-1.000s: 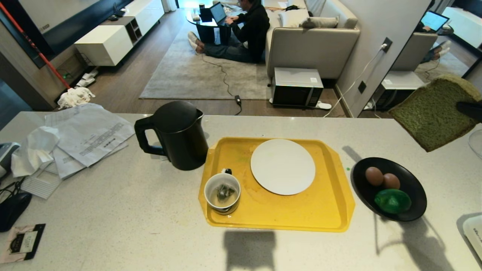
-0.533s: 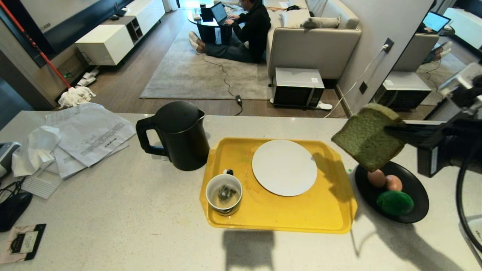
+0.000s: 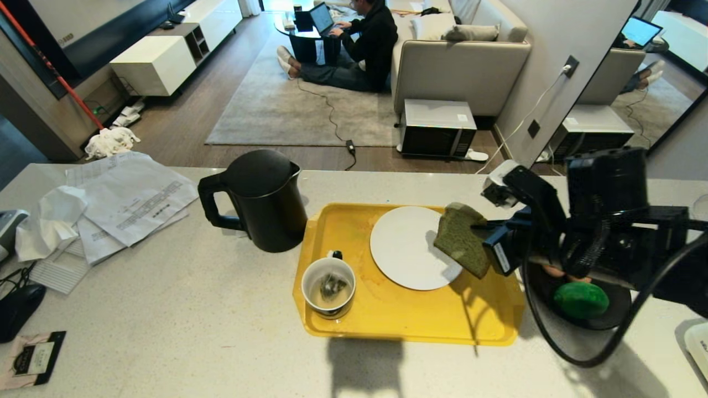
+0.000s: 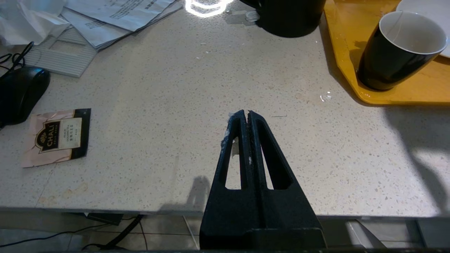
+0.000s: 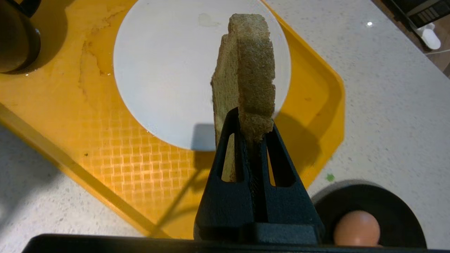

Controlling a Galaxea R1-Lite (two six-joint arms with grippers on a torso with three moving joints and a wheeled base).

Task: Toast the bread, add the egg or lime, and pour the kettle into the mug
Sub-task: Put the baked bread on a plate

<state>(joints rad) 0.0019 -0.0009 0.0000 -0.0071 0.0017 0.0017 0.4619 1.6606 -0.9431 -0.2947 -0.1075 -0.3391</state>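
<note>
My right gripper is shut on the bread, a thick green slice with a tan crust, held on edge. The slice hangs over the right rim of the white plate on the yellow tray. The mug, with a tea bag inside, stands at the tray's near left. Left of the tray stands the black kettle. Behind my right arm a black bowl holds the lime and two eggs. My left gripper stays shut and empty over the counter's near edge.
Papers and a crumpled tissue cover the counter's far left. A black mouse and a tea packet lie at the near left. Beyond the counter a person sits on the floor with a laptop.
My right arm has swung in from the far right, carrying the bread left and down, from beyond the bowl to over the plate's right rim. The left gripper has not moved.
</note>
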